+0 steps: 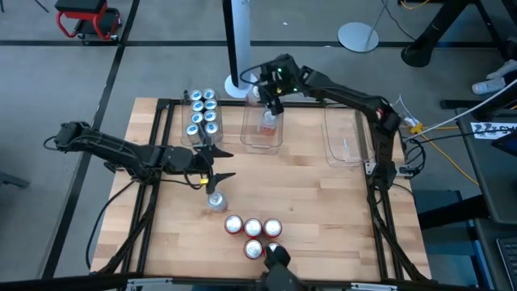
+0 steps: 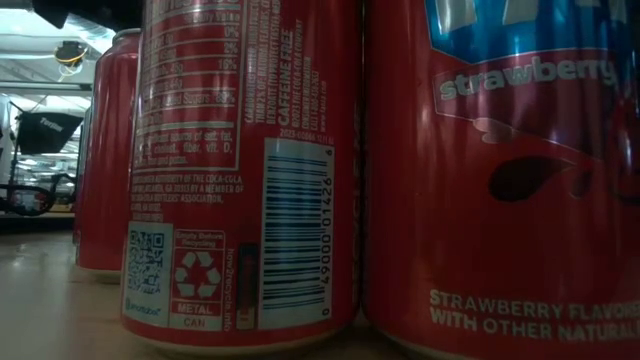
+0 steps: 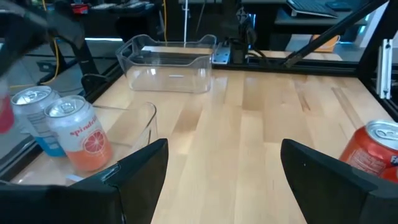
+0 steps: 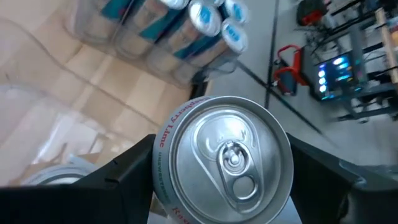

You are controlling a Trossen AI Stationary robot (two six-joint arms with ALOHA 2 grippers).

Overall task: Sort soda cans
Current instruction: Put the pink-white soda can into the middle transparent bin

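**Right arm has a can over the middle tub; left arm empty by the loose can**

Right gripper (image 4: 221, 174) is clamped across the body of a silver-grey can (image 4: 222, 158), hanging above the middle tub (image 1: 262, 137) at the far edge of the table (image 1: 323, 202). Two cans (image 1: 269, 123) already sit in that tub. Left gripper (image 1: 220, 163) has fingers spread, nothing in them, just beyond a lone silver can (image 1: 216, 201) mid-table.

Rest of the stock: teal-blue cans (image 1: 203, 111) packed in the far-left tub (image 1: 187, 129); red cans (image 1: 253, 237) clustered at the near edge; far-right tub (image 1: 347, 145) looks empty.

Handling, my read: thin aluminium walls, rigid enough but will dent if squeezed hard. Smooth printed sides, likely slippery. Can't tell full or empty. Grip mid-height across the diameter, upright, not by the rim.

Looks: short cylinders, silver pull-tab tops. Red ones show barcode, recycling mark, "strawberry" text.
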